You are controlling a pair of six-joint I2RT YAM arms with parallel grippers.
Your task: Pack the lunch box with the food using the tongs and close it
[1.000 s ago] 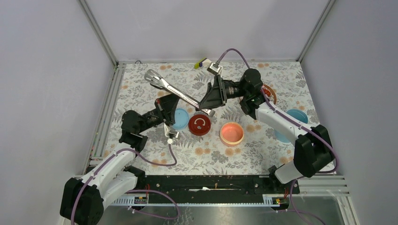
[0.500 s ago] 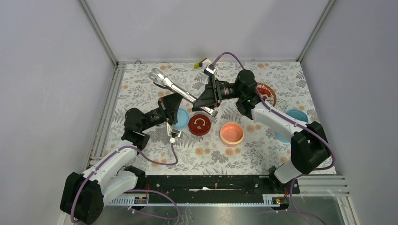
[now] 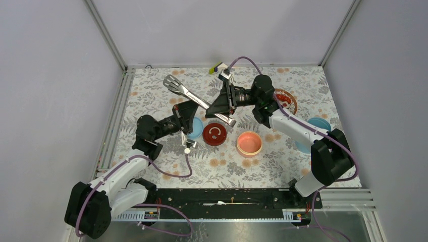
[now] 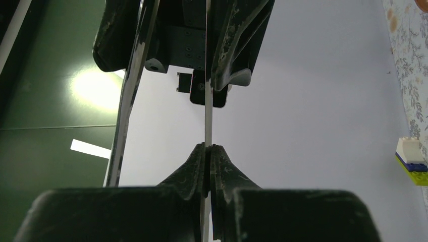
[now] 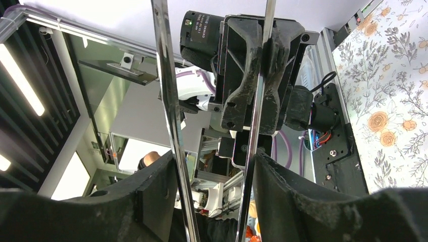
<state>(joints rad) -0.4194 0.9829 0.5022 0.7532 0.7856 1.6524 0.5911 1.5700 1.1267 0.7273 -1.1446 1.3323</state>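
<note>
The silvery tongs hang slanted in the air above the table's middle. My left gripper is shut on one thin arm of the tongs; the other arm passes to its left. My right gripper straddles both tong arms, one against each finger. The lunch box lies apart: a salmon-pink bowl, a light-blue disc half under my left gripper, and a light-blue shell behind my right arm. Red food sits in the patterned dish, mostly hidden by that arm.
A dark red round lid lies between the blue disc and the pink bowl. A small yellow and white block sits at the table's far edge, also seen as a block in the left wrist view. Grey walls enclose the floral tabletop.
My right gripper's fingers have closed in onto the two tong arms. The tongs and both grippers have shifted slightly, the spoon end moving right.
</note>
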